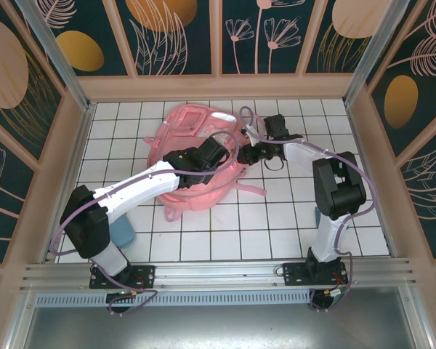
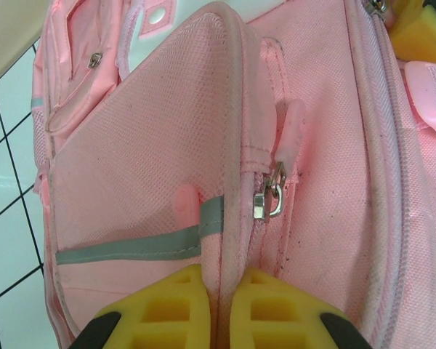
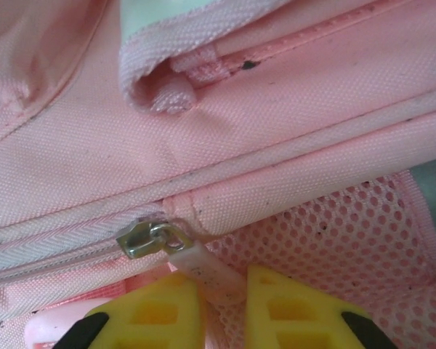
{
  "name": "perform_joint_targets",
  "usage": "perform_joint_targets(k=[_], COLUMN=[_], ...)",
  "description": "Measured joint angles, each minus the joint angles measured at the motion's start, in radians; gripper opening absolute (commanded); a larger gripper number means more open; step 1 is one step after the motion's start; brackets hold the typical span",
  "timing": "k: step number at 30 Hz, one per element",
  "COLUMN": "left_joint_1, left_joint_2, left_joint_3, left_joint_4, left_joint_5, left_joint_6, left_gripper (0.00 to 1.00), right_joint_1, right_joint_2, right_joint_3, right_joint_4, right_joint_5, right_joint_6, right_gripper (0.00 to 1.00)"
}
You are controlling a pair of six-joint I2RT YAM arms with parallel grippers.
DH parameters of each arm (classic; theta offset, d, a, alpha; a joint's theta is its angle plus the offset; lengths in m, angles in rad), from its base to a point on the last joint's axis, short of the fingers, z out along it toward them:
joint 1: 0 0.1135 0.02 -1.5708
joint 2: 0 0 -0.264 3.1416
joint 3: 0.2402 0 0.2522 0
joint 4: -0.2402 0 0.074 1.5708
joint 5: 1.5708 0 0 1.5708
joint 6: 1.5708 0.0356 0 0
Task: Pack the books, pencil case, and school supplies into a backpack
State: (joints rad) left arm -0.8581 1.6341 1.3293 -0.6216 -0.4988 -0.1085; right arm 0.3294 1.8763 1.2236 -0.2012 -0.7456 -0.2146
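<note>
One pink backpack lay on the white tiled surface, toward its far middle, and two arms reached in to it, each carrying one tool. In the overhead view the left tool sat over the right part of the bag, and the right tool was just beside it at the bag's right edge. Seen from the left wrist, the left tool had its two yellow fingers pressed together on a raised seam fold of the backpack, pinching the fabric. One metal zip puller hung just right of that fold, and one grey strip crossed the panel to its left. Seen from the right wrist, the right tool had its two yellow fingers closing on either side of one pale zip tab, not yet pinching it. The tab was joined to one metal slider on a zip line of the backpack, and pink mesh lay to the right.
</note>
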Motion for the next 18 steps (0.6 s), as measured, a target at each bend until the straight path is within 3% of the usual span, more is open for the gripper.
perform_joint_targets(k=[18], left_joint_1=[0.000], left_joint_2=[0.000], left_joint_3=[-0.009], left_joint_4=[0.027], left_joint_5=[0.000], left_joint_6=[-0.016], left_gripper=[0.00], right_joint_1=[0.016], right_joint_2=[-0.172], right_joint_3=[-0.061], right_joint_4=[-0.061], right_joint_5=[0.091], right_joint_6=[-0.026], right_gripper=[0.07])
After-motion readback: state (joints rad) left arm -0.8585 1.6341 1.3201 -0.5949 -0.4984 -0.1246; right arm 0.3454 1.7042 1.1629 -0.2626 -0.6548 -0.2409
